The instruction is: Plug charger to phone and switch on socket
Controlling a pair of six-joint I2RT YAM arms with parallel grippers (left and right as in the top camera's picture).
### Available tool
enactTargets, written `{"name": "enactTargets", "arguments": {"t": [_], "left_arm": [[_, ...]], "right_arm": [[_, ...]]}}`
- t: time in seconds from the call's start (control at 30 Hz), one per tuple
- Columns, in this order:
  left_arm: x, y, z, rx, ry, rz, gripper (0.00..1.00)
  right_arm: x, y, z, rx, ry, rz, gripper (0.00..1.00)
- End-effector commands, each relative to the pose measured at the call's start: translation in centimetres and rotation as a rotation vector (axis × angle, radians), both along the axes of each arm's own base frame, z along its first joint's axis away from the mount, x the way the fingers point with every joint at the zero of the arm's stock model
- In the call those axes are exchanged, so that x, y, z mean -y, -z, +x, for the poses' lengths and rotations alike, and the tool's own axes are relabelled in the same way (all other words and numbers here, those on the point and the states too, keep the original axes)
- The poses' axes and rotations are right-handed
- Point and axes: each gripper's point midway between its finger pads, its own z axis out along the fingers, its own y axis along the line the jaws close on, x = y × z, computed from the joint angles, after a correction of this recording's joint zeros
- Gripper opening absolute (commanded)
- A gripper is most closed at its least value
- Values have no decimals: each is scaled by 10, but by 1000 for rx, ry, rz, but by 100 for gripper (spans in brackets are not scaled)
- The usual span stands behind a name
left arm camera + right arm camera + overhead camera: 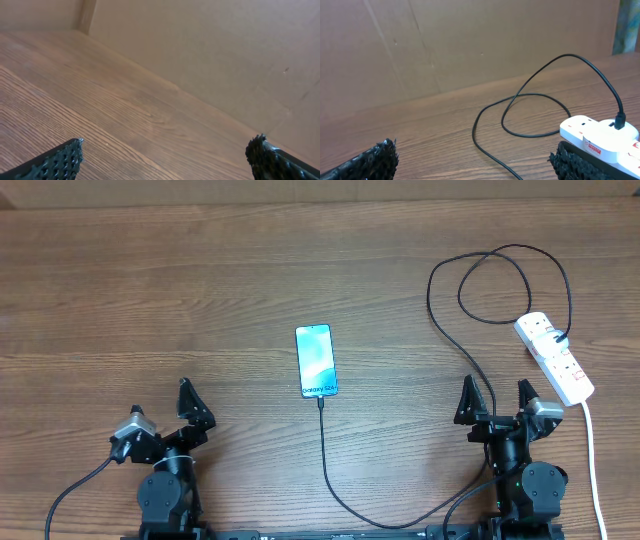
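The phone (316,361) lies flat mid-table, its screen lit blue and white. The charger, a thin black cable (324,450), runs from the phone's near edge toward the table front, then right and up past my right arm. It loops to a black plug (557,338) in a white adapter seated in the socket, a white power strip (555,357). Whether the connector sits inside the phone I cannot tell. My right gripper (496,400) stands open left of the strip. In its wrist view the open gripper (475,157) faces cable (487,154), strip (602,135) and plug (620,121). My left gripper (165,418) (165,155) is open, holding nothing.
The strip's thick white lead (592,460) runs down the right side to the table's front edge. A brown cardboard wall (210,55) (470,45) stands along the far side of the wooden table (150,300).
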Motion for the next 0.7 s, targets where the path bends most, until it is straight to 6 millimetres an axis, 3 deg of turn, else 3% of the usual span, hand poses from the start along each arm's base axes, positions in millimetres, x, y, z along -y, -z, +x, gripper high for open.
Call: {"name": "enactTargets", "arguments": {"t": [0.0,0.67], "left_arm": [[-7,-1,-2,3,-26,21,99],[-3,-1,-1,2,-10,21,100]], "right_arm": [[0,2,0,4,-1,-5,100],[0,2,0,4,-1,-5,100]]}}
